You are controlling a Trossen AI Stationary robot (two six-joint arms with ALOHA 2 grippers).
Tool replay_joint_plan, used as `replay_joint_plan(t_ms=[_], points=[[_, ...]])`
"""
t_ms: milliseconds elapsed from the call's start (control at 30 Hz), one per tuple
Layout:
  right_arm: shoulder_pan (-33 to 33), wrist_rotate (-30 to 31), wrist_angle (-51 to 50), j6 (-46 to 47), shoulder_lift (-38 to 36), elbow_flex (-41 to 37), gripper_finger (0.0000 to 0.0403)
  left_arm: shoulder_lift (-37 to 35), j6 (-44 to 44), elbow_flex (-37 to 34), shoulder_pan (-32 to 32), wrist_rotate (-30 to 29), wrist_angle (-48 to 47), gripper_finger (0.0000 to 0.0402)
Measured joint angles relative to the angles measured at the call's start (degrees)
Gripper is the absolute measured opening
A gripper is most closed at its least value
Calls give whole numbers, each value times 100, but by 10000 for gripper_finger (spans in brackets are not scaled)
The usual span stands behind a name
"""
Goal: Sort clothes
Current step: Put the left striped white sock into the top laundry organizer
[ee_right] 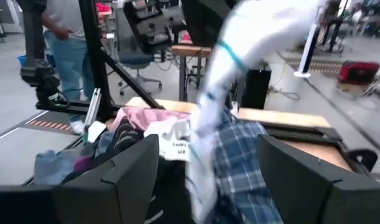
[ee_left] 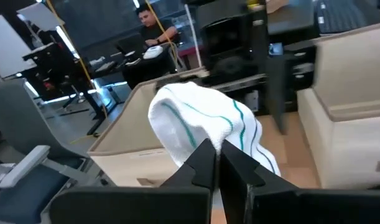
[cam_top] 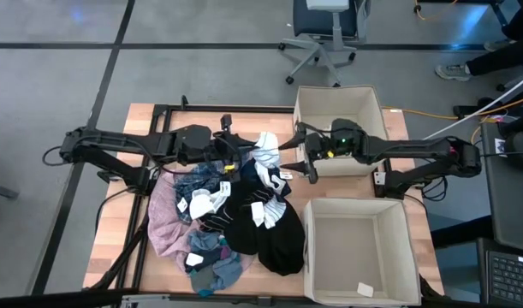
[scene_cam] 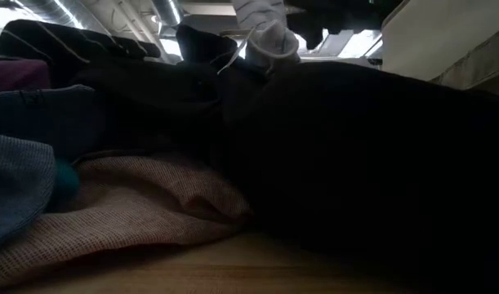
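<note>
The clothes (cam_top: pixel 231 214) lie heaped on the table's middle: black, pink, plaid and striped pieces, some with white tags. My left gripper (cam_top: pixel 244 156) reaches in from the left above the heap's far side, shut on a white sock with teal stripes (ee_left: pixel 202 118). The sock (cam_top: pixel 265 150) also shows hanging in the low view (scene_cam: pixel 269 37). My right gripper (cam_top: pixel 306 160) reaches in from the right, open, just right of the sock. In its wrist view its gripper (ee_right: pixel 208 158) faces the hanging sock (ee_right: pixel 230 81), which it does not touch. My left gripper pinches the white sock between its two fingers (ee_left: pixel 205 163) at a bunched part (ee_left: pixel 208 138) of the cloth. The fingers come nearly level from the table's left. The sock bulges beyond the fingertips and hangs down from them, lifted above the heap.
Two square beige bins stand on the table's right: one at the far side (cam_top: pixel 368 107), behind my right arm, and one at the near side (cam_top: pixel 407 248) with a small white piece in it. An office chair (cam_top: pixel 325 34) and people stand beyond the table.
</note>
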Motion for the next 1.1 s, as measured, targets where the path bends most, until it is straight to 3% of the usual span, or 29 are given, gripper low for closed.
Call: replay_joint_plan(t_ms=[200,300,433,600,667,900,1100], points=[[239,930,265,-129,166,2,268,44,12,0,87,-7,119,4],[214,1125,371,-106,258,2,248,49,186,0,65,27,139,8],[216,1067,518,-124,291,4,174,49,170,0,71,34,135,7],[217,958,487,-219,291,4,42,49,200,0,72,34,135,5],[217,985,471,-247,291,4,13,49,180,0,72,36,135,9],[217,1163,319,-464,-7,4,11,49,70,0,72,34,258,29],[217,2023,-343,-866,-771,4,17,43,-276,0,72,-120,80,95]])
